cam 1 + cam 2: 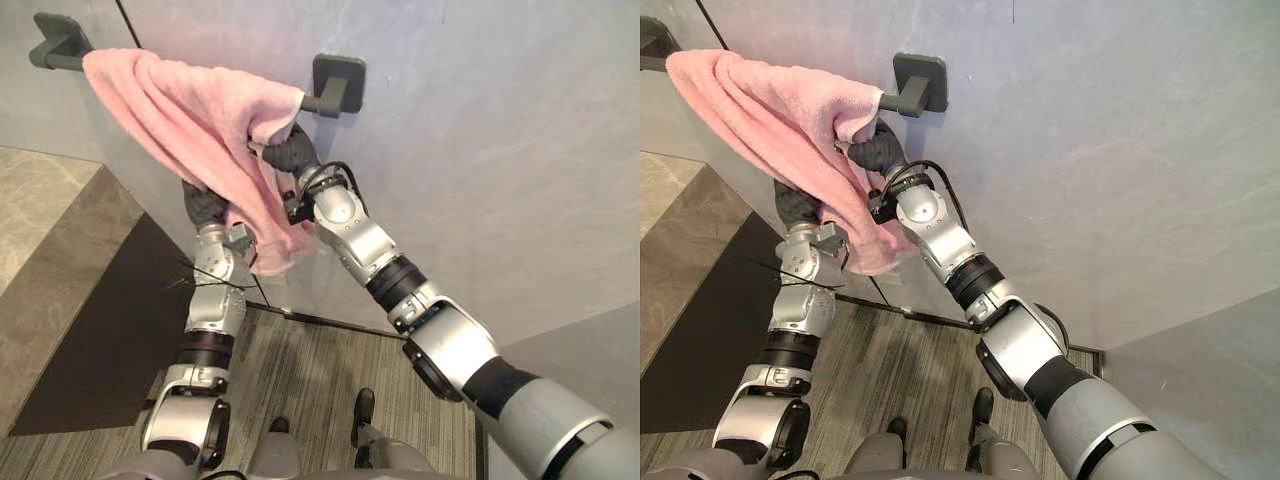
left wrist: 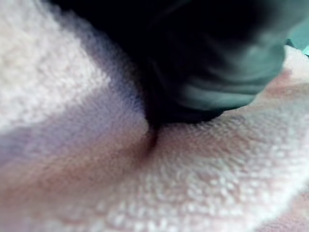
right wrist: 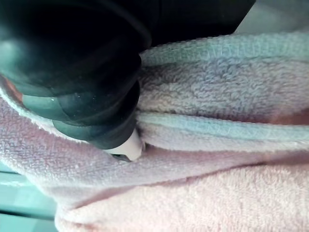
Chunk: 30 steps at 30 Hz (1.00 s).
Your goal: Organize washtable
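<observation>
Grey wall (image 1: 480, 150) in front of you is carrying a dark towel bar (image 1: 322, 100), with the pink towel (image 1: 180, 110) hanging over it and trailing down to the right. Your right hand (image 1: 288, 152) is pushing into the folds just under the bar, and your left hand (image 1: 205, 205) is sitting behind the hanging part lower down. The right hand is clenched on the towel, but cloth is hiding the left hand's grip, so you can't tell whether it's clenched or released.
</observation>
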Available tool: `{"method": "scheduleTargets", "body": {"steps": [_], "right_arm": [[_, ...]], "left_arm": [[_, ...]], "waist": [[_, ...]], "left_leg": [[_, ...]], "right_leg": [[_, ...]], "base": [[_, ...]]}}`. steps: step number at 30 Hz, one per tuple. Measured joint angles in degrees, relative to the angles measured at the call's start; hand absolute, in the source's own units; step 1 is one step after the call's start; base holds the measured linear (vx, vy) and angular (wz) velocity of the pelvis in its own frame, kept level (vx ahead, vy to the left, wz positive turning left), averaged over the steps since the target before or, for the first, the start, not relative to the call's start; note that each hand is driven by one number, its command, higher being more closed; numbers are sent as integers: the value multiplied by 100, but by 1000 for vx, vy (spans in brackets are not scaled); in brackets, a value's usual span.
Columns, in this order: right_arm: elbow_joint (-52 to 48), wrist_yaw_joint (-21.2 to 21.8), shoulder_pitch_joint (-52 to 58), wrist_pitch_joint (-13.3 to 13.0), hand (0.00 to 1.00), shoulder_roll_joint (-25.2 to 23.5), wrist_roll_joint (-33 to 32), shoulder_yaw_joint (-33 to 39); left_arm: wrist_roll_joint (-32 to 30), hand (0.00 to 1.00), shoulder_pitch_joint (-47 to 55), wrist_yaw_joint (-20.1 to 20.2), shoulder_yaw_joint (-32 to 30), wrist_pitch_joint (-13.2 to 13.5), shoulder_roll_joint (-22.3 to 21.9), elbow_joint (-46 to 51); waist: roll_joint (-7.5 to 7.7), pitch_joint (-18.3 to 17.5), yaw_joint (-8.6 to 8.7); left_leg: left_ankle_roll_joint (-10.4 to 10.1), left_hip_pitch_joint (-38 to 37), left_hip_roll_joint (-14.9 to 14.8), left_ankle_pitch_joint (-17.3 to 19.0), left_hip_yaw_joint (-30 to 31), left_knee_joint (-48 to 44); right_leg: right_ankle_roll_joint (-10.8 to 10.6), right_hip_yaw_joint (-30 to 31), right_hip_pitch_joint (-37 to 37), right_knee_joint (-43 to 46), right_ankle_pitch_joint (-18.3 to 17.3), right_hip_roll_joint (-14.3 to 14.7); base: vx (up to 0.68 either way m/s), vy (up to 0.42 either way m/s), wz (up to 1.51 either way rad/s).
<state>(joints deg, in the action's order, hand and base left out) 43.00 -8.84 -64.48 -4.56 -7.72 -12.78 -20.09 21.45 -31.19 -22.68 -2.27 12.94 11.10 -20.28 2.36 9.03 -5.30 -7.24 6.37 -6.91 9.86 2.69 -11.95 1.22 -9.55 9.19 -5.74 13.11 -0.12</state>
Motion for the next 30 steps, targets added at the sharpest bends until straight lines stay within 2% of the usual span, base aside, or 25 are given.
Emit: {"method": "scheduleTargets", "body": {"steps": [5, 8, 10, 11, 12, 13, 15, 16, 18, 19, 20, 21, 22, 25, 26, 30], "right_arm": [[-148, -45, 0, 3, 100, -19, -2, -8], [-408, -39, 51, -4, 100, 16, -88, -23], [-529, 189, 82, -15, 100, 108, -150, -90], [-1065, 277, 267, -14, 100, 358, -312, -292], [-1372, 318, 406, -30, 100, 563, -359, -356], [-1994, 456, 810, -149, 100, 1115, -366, -379], [-2337, 753, 1114, -233, 100, 1588, -366, -376], [-2381, 902, 1190, -240, 100, 1763, -458, -375], [-2378, 1047, 1215, -255, 100, 1854, -554, -380], [-2390, 1169, 1274, -279, 100, 1935, -728, -408], [-2381, 1191, 1288, -278, 100, 1943, -802, -449], [-2380, 1241, 1288, -277, 100, 1942, -884, -524], [-2647, 1558, 1488, -277, 100, 2141, -1351, -615], [-3085, 1711, 1899, -318, 100, 2583, -1668, -615], [-3280, 1740, 2089, -405, 100, 2881, -1769, -614], [-3294, 1756, 2260, -440, 100, 3192, -1985, -586]], "left_arm": [[-206, 100, -153, -126, 4, -62, -83, -136], [-204, 100, -4, -134, -163, -61, 11, -222], [-214, 100, 392, -47, -470, -180, 541, 86], [72, 100, 978, 218, -1120, -193, 1071, 768], [180, 100, 1197, 301, -1377, -140, 1303, 969], [389, 100, 1480, 440, -1807, -19, 1808, 1108], [524, 100, 2012, 806, -2332, 103, 2303, 1369], [531, 100, 2344, 1204, -2327, 182, 2753, 1570], [717, 100, 2220, 1565, -2306, 327, 3298, 1119], [944, 100, 1471, 1933, -1873, 428, 3852, -25], [1008, 100, 916, 2048, -1479, 424, 4066, -721], [1027, 100, 502, 2143, -1288, 352, 4133, -1232], [1041, 100, 73, 2444, -1263, 97, 4073, -2041], [1120, 100, -157, 2397, -1582, -41, 4070, -2643], [1218, 100, -159, 2293, -1998, -47, 4085, -2995], [1218, 100, -161, 2292, -2108, 0, 4255, -3179]], "waist": [[38, 22, 74], [126, 72, 119], [141, 69, 172], [152, 73, 248], [156, 71, 250], [152, 71, 54], [148, 68, -96], [154, 64, -195], [176, 50, -193], [205, 31, -215], [221, 20, -223], [251, 1, -197], [424, -112, -5], [423, -111, -20], [423, -111, -21], [421, -112, -10]], "left_leg": [[0, 12, 0, 0, 2, 2], [-1, 25, -2, -1, -12, 9], [-8, -13, 3, -22, -29, 70], [-2, -30, 5, -49, -39, 152], [-5, -30, 6, -60, -34, 187], [-5, -24, 10, -60, -33, 209], [2, -10, 12, -66, -1, 244], [13, -22, 30, -87, 14, 290], [36, -51, 56, -130, 31, 344], [53, -108, 77, -156, 10, 388], [52, -94, 83, -157, -6, 391], [53, -106, 89, -157, -47, 391], [110, -207, 97, -114, -298, 392], [115, -228, 99, -111, -333, 394], [116, -235, 100, -110, -355, 394], [132, -272, 97, -97, -469, 397]], "right_leg": [[-55, -1, 9, 0, -39, -3], [-63, 2, 23, -2, -47, -4], [-63, 3, 21, 0, -47, -7], [-52, 5, 42, -3, -39, -4], [-57, 3, 56, -4, -44, -3], [-90, -3, 66, -16, -71, 5], [-96, -50, 63, -12, -76, -8], [-110, -68, 61, -3, -86, -26], [-113, -74, 64, -2, -88, -46], [-113, -52, 58, 0, -88, -63], [-113, -36, 46, 0, -87, -68], [-112, 4, 43, 0, -86, -73], [-114, 240, 67, -1, -86, -52], [-113, 277, 80, -1, -88, -41], [-113, 295, 80, -1, -88, -41], [-90, 413, 77, -5, -68, -38]], "base": [[0, 0, 0], [0, 0, 0], [0, 0, 0], [0, 0, 0], [35, 57, 3], [38, 57, 7], [49, 73, 14], [55, 90, 16], [42, 82, 6], [15, 70, -4], [5, 71, -9], [43, 142, -52], [81, 153, -55], [81, 93, -20], [14, 34, -2], [-30, 39, -14]]}}
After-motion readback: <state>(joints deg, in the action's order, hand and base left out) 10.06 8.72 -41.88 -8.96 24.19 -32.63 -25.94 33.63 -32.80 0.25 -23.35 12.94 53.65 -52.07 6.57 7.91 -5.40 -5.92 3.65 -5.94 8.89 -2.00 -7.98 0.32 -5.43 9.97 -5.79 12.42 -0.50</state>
